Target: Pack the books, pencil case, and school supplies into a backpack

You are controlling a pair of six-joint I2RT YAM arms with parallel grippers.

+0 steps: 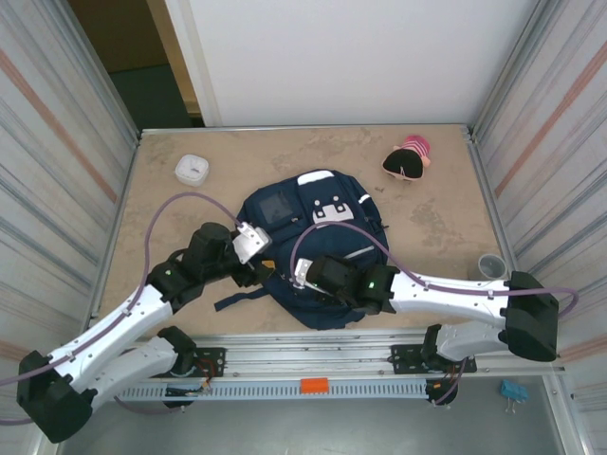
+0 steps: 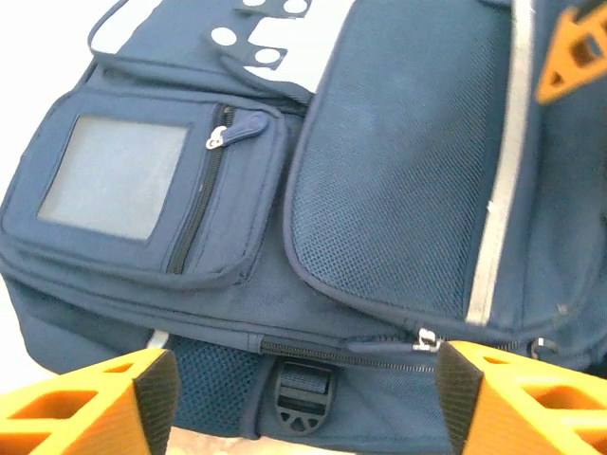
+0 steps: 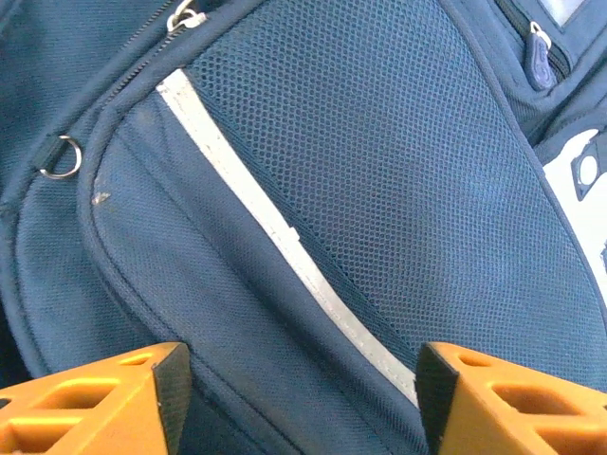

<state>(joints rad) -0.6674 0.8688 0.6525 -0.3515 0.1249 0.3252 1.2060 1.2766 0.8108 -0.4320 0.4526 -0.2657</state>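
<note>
A mottled beige worktop (image 1: 432, 232) sits between ribbed metal walls on the left (image 1: 52, 142) and right (image 1: 560, 104), each with a faint reddish stripe. A plain white panel (image 1: 360, 57) closes the back, beside a dim opening (image 1: 142, 81). The light is soft and even.

The white-and-black left arm (image 1: 123, 322) and white-and-black right arm (image 1: 446, 289) angle inward towards each other, wrists tipped down. The orange-fingered left gripper (image 2: 305, 403) spreads its jaws wide, clasping nothing — the orange-fingered right gripper (image 3: 303, 398) likewise.
</note>
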